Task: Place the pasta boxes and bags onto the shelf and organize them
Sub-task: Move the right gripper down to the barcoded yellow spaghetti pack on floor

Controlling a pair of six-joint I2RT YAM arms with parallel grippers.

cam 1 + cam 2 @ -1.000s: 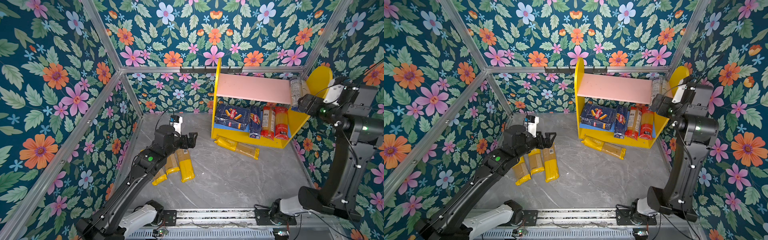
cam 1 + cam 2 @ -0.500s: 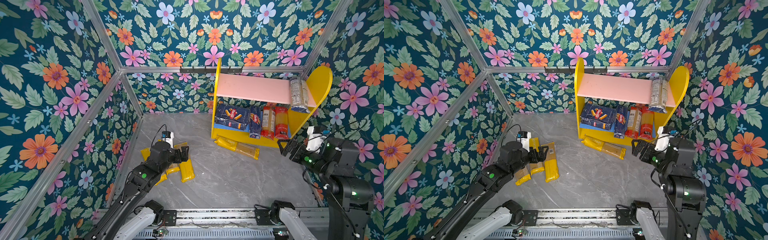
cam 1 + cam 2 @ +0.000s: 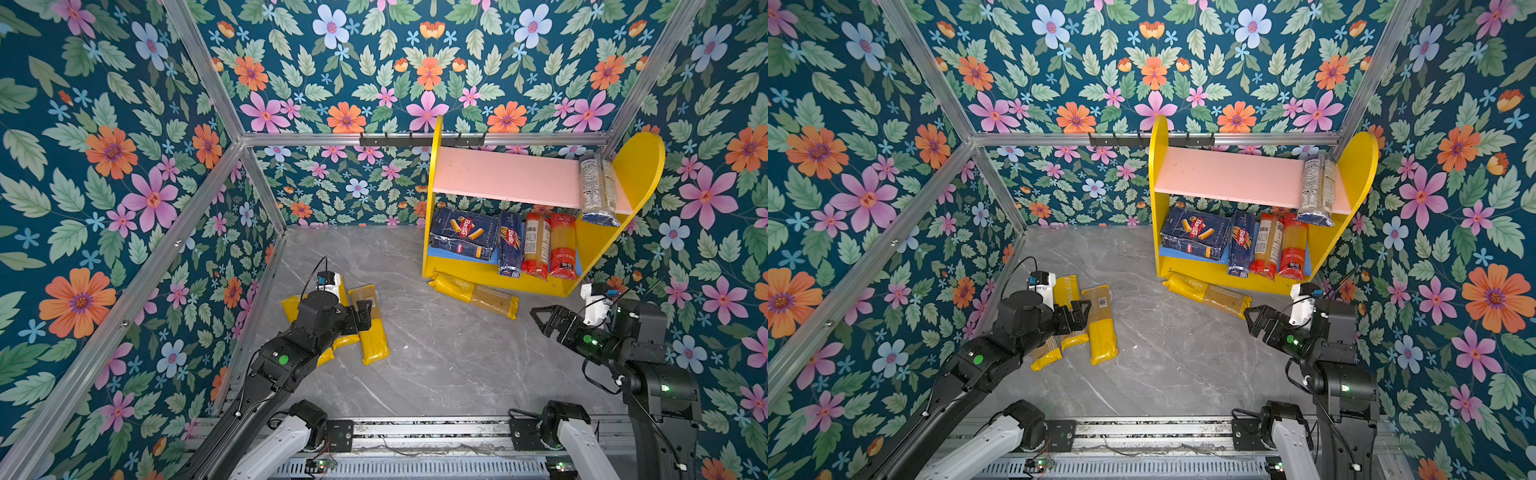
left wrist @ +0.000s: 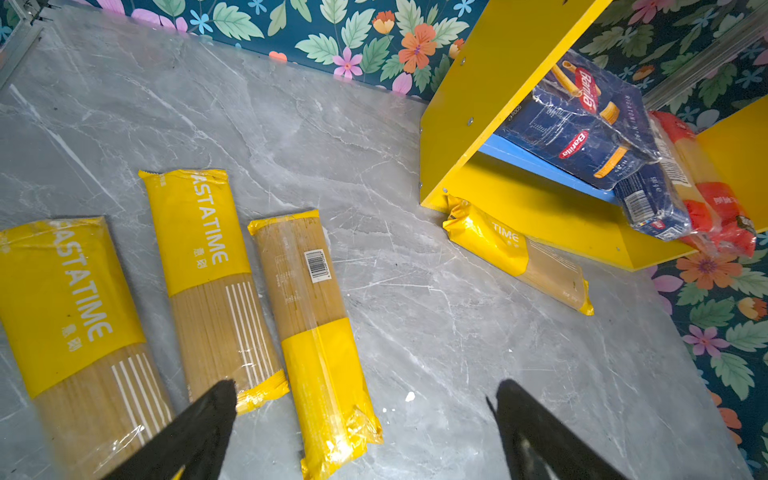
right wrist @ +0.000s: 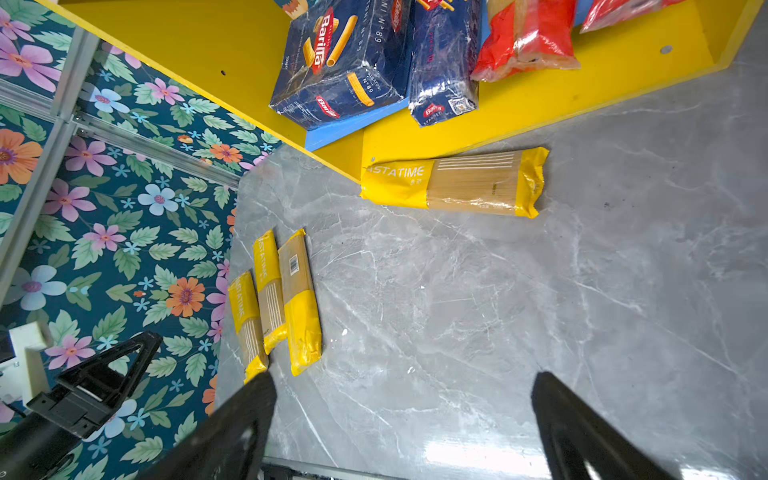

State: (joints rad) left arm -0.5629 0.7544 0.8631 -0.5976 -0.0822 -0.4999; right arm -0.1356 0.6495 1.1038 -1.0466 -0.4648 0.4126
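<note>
One slim yellow-ended clear spaghetti packet [image 4: 318, 332] lies under your released left pincer [image 4: 365, 390]; closing may also snag the neighbouring packet [image 4: 220, 291].

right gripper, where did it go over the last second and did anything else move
The right gripper pulled away from the white-label bag on the pink board and dropped low in front of the shelf, open and empty. The left gripper eased down and back over the yellow bags, also open. Nothing else moved.
</note>
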